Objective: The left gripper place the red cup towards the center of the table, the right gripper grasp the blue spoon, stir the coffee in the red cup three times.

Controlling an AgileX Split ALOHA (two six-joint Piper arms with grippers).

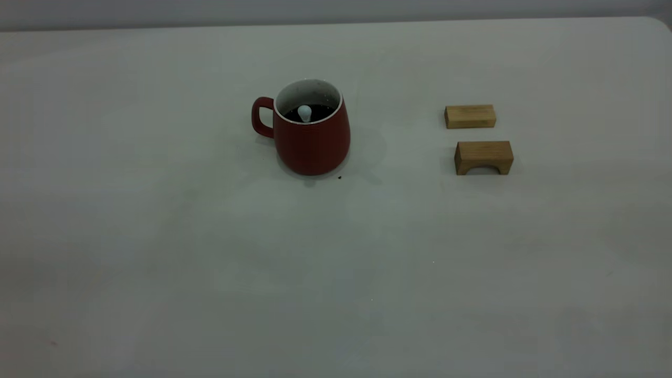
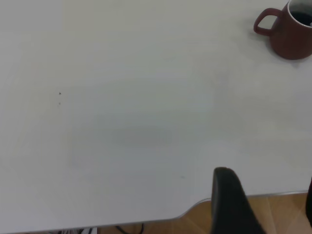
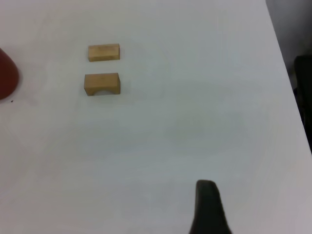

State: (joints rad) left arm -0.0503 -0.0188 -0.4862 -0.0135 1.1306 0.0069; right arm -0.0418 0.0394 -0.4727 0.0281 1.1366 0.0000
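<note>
Standing mid-counter [image 1: 157, 252], red cup [image 1: 313, 142] with coffee [image 1: 320, 111] and blue spoon [image 1: 304, 112] upright inside.
Rigid, glazed, likely slippery and spill-prone; best gripped by loop handle, spoon by its protruding pale end. Left finger spread unreadable; right fingers open. Wooden blocks [image 1: 476, 137] close together.

Ribbed matt red cup [image 1: 312, 139], wooden blocks [image 1: 470, 116]
</note>
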